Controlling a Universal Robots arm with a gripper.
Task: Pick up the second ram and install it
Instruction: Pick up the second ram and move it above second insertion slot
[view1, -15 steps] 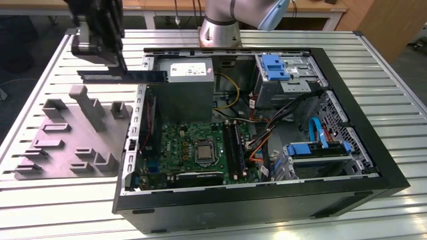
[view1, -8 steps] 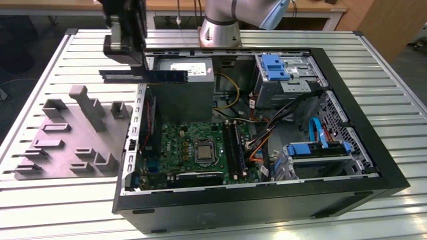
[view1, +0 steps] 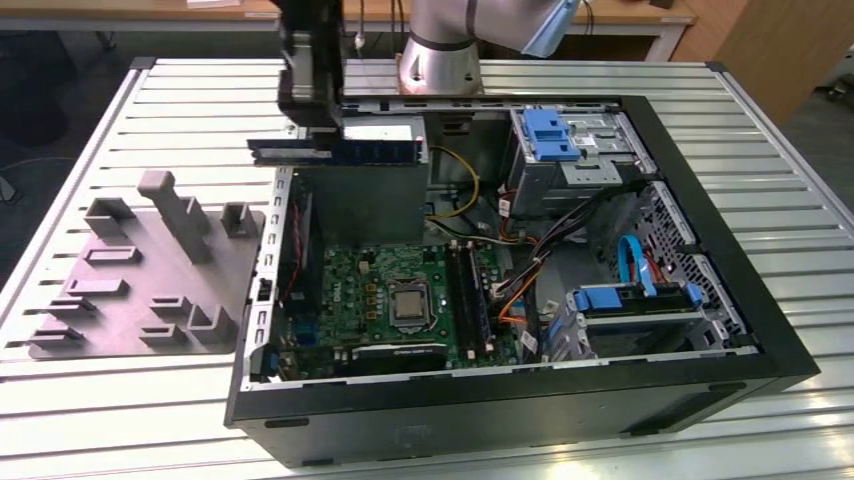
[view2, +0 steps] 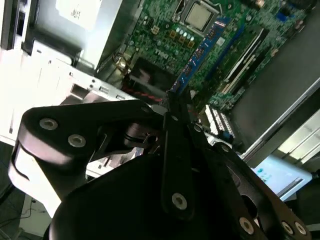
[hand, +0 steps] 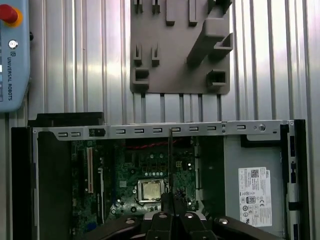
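Gripper (view1: 326, 130) clamped shut on the second ram (view1: 350, 151), held level in free air above the open case (view1: 534, 410); one end overhangs the rim. Motherboard (view1: 360, 290) inside the case. Fixture tray (view1: 134, 315) beside the case.

Ribbed metal table (view1: 134, 420) (wooden desk (view1: 107, 14) behind).

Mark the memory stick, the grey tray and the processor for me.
memory stick (view1: 354, 152), exterior view, middle of its side face.
grey tray (hand: 175, 60), first wrist view, bare flat base.
processor (view1: 407, 303), exterior view, metal lid.
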